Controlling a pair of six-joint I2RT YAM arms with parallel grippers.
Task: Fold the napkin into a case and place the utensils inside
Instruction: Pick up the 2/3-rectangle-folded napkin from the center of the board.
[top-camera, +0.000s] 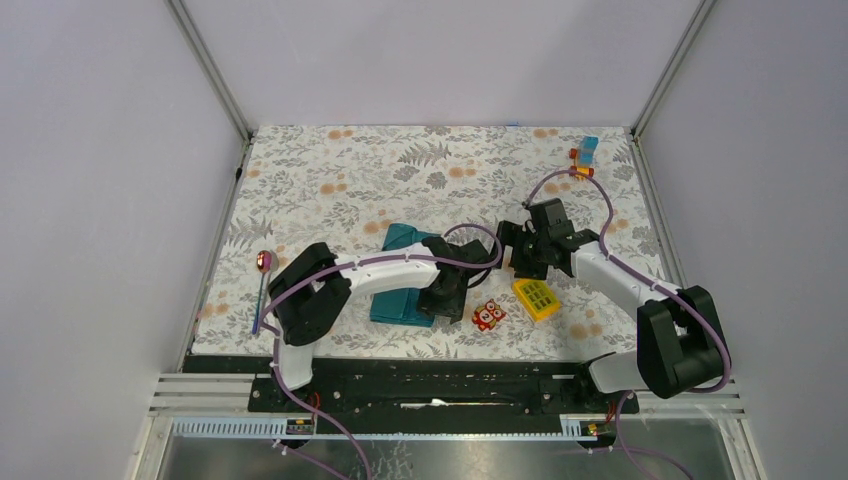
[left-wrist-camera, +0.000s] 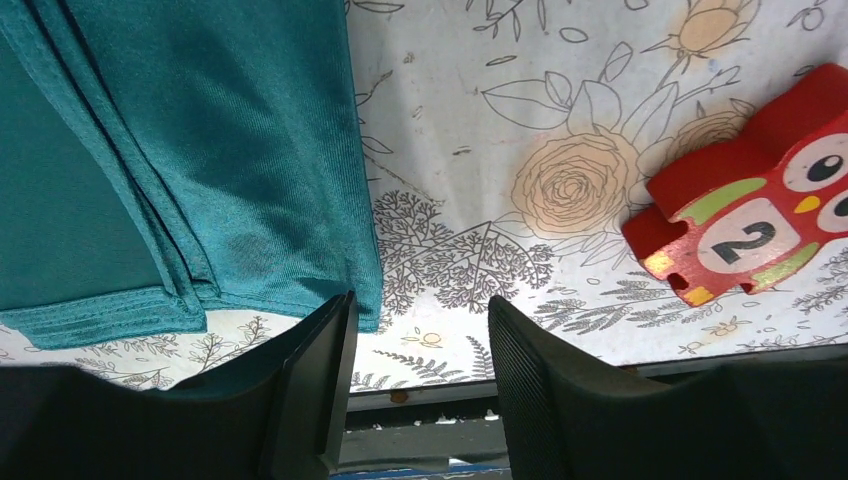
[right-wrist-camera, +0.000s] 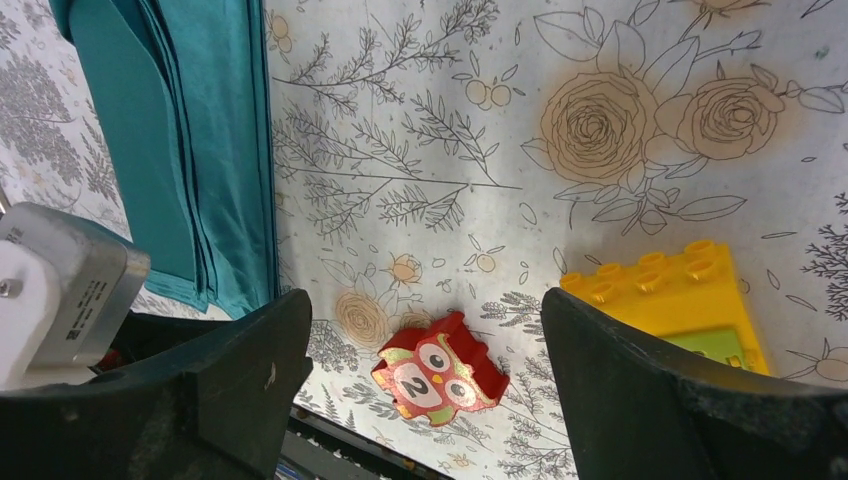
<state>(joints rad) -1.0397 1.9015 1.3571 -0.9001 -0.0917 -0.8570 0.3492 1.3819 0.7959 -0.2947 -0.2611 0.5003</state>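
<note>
Left gripper (left-wrist-camera: 420, 350) is down low at the napkin's right-hand edge, jaws parted a modest way with only the flowered table (left-wrist-camera: 600, 60) between them; nothing held, though its left finger (left-wrist-camera: 318, 380) overlaps the cloth's near corner. The napkin (top-camera: 398, 240) lies as a long narrow teal strip, layered edges showing in the left wrist view, long axis running from the near edge toward the far side; to my eye that is the pocket shape only partly made.

Right gripper (right-wrist-camera: 425, 310) hangs to the right of the napkin, jaws spread very wide, empty; under it, also right of the napkin, sits the red owl toy (right-wrist-camera: 440, 372), and further right the yellow block (right-wrist-camera: 680, 300); neither is part of the job.

Now the one that matters: the spoon (top-camera: 261, 295) lies well to the left of the napkin, on the opposite side from both grippers; pink bowl at the far end, handle pointing to the near edge; so its long axis runs about parallel with the napkin's. The left arm's base is the nearer one, so I'd call the fetch a left-arm job; it has to cross over the napkin to get there, and with the axes matched the spoon should need little turning before it slides in. Which end of the napkin is open, I can't tell from here.
</note>
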